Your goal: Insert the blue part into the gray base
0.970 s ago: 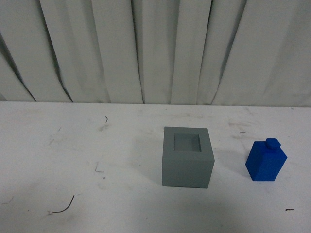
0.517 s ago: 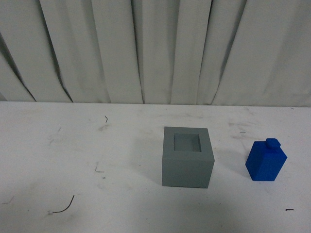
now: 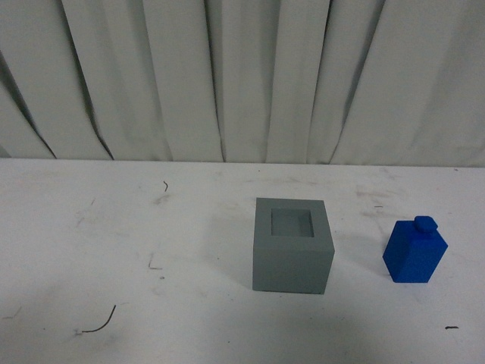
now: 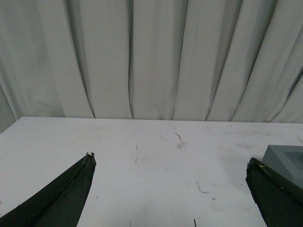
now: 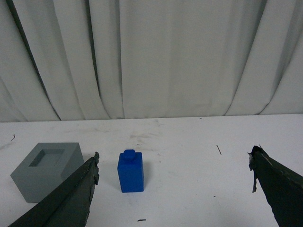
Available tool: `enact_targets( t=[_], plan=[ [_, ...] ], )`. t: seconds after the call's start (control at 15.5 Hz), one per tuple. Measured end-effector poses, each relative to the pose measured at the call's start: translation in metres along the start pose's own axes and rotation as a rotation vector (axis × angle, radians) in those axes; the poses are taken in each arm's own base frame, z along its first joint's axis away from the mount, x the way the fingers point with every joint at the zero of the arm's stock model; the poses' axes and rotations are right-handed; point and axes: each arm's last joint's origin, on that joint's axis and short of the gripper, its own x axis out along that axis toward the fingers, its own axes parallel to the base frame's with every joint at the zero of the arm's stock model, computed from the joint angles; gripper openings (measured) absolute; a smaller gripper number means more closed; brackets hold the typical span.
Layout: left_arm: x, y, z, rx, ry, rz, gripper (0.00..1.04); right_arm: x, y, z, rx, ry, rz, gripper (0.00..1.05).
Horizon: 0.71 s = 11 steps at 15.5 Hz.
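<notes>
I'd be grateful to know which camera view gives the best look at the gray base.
The front view: the whole gray base shows there unobstructed, its square top recess plain. The right wrist view shows it too, but one corner sits behind a jaw. The left wrist view catches only a corner.

Front view, right of centre: blue part is bright solid blue, knob same blue, front face a shade darker. Mid-frame: gray base is matte mid-gray, no pattern; top face a bit lighter than front, recess floor slightly darker gray. Lower half: table is white w/ faint brownish scuffs and a few thin dark squiggles at lower left. Upper half: curtain is off-white, vertical folds w/ gray shadow stripes. Wrist views: left gripper and right gripper are v. dark green, nearly black, plain.
</notes>
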Motion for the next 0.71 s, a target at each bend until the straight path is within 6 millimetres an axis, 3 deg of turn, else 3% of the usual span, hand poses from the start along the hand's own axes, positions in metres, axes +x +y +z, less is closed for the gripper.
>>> enact_targets(
  t=[0.71],
  plan=[
    [0.0000,0.0000,0.0000,0.000,0.000,0.000,0.98,0.0000,0.0000,0.0000,0.000,0.000,0.000,0.98]
  ],
)
